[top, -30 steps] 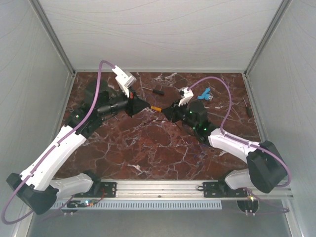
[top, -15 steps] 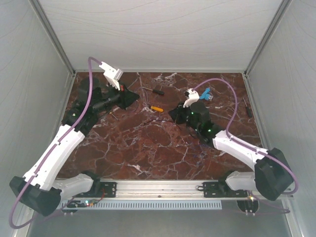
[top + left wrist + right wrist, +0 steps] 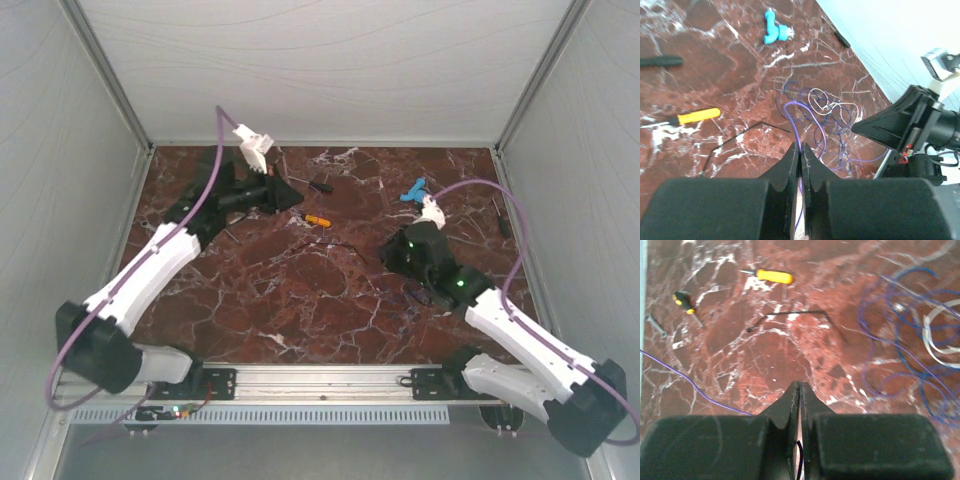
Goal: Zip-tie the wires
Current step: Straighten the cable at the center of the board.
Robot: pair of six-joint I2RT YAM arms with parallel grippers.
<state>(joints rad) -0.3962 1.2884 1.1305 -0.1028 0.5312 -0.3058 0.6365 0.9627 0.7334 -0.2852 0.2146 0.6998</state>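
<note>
The wires (image 3: pixel 826 119) are thin blue-purple loops with a white loop among them, lying on the marble. They also show in the right wrist view (image 3: pixel 900 347) and faintly in the top view (image 3: pixel 418 293). My left gripper (image 3: pixel 293 195) (image 3: pixel 800 147) is shut on one purple strand that runs forward to the loops. My right gripper (image 3: pixel 388 256) (image 3: pixel 799 384) is shut, with a thin dark strand between its fingers; I cannot tell whether it is wire or tie. A black zip tie (image 3: pixel 760 122) (image 3: pixel 790 313) lies bent on the table between the grippers.
An orange-handled screwdriver (image 3: pixel 318 219) (image 3: pixel 772 276) lies at mid-table. A black screwdriver (image 3: pixel 320 184) lies behind it, and a blue connector (image 3: pixel 412 190) (image 3: pixel 772 31) lies at the back right. A small yellow-and-black screwdriver (image 3: pixel 682 297) lies at the left. Grey walls enclose the table.
The grippers were close together at mid-table and have drawn apart. My right gripper has pulled back to the right and nearer. My left gripper swung left, then moved right along the back.
</note>
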